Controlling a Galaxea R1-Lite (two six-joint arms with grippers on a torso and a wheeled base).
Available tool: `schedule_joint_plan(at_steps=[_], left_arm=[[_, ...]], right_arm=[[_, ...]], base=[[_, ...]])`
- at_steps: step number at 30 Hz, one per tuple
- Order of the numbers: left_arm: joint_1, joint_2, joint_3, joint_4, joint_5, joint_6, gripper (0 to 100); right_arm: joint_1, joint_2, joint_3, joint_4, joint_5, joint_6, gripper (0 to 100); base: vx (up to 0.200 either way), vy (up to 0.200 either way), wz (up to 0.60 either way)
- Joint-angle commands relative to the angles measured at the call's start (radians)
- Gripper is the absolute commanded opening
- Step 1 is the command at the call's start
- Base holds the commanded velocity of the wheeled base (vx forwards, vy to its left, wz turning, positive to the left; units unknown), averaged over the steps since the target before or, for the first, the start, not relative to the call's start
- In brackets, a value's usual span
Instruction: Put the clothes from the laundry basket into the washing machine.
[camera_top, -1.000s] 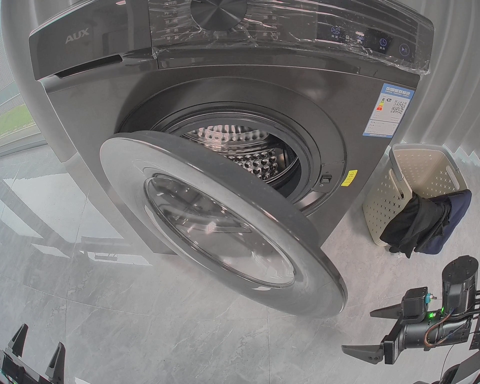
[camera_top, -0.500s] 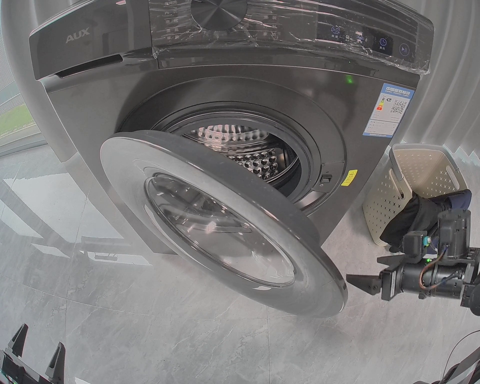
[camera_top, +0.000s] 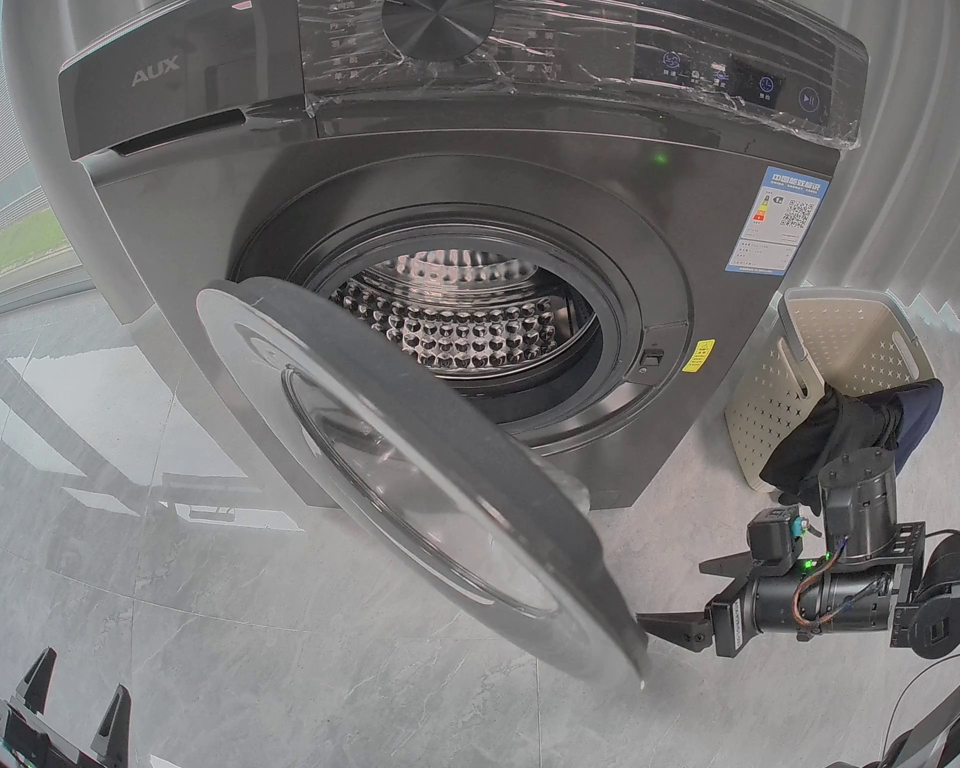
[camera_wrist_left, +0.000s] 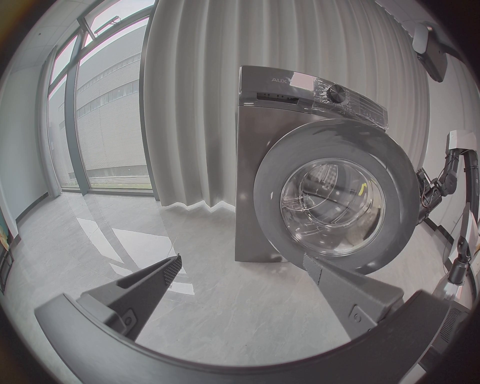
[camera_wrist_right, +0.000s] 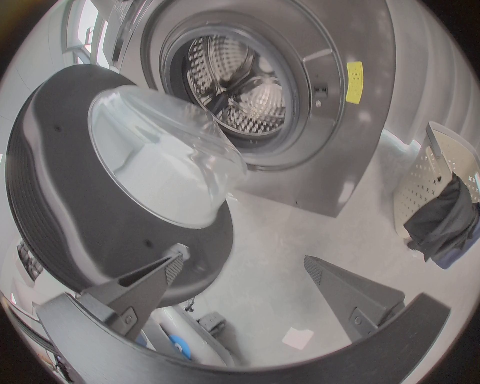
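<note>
The grey washing machine (camera_top: 200, 220) stands with its round door (camera_top: 420, 470) swung out, and the steel drum (camera_top: 450, 320) is bare inside. A cream laundry basket (camera_top: 850, 340) leans beside the machine on the right. Black clothes (camera_top: 835, 445) and a blue garment (camera_top: 915, 420) hang over its front. My right gripper (camera_top: 690, 597) is open, one finger against the door's outer rim; in the right wrist view the right gripper (camera_wrist_right: 242, 264) has the door (camera_wrist_right: 60, 200) beside one finger. My left gripper (camera_top: 75, 685) is open and low at the near left; the left gripper (camera_wrist_left: 242, 262) faces the machine from afar.
Glossy grey floor tiles (camera_top: 300, 640) spread in front of the machine. White curtains (camera_top: 900, 200) hang behind the basket. The open door juts out over the floor between the two arms. A window wall (camera_wrist_left: 100, 125) lies far off on the machine's left side.
The door has swung wider open, uncovering more of the drum. My right gripper rose toward the basket, then moved left and down to the door's rim. The left arm stayed still.
</note>
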Motion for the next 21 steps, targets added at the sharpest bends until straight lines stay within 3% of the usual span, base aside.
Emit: schedule_joint_plan(at_steps=[1, 7, 13, 21], left_arm=[[0.001, -0.018, 0.015, 0.0, 0.0, 0.0, 100], [-0.001, -0.016, 0.015, 0.0, 0.0, 0.0, 100], [-0.001, -0.016, 0.015, 0.0, 0.0, -0.001, 100], [0.001, -0.018, 0.015, 0.0, 0.0, -0.003, 100]], right_arm=[[0.021, -0.024, 0.021, -0.003, -0.003, 0.0, 100], [0.02, 0.044, -0.068, -0.006, -0.038, 0.01, 100], [0.083, 0.106, -0.131, -0.006, -0.04, 0.021, 100], [0.202, 0.125, -0.117, -0.006, -0.04, 0.038, 100]], base=[[0.0, 0.0, 0.0], [-0.2, 0.0, 0.0], [0.0, 0.0, 0.0], [0.0, 0.0, 0.0]])
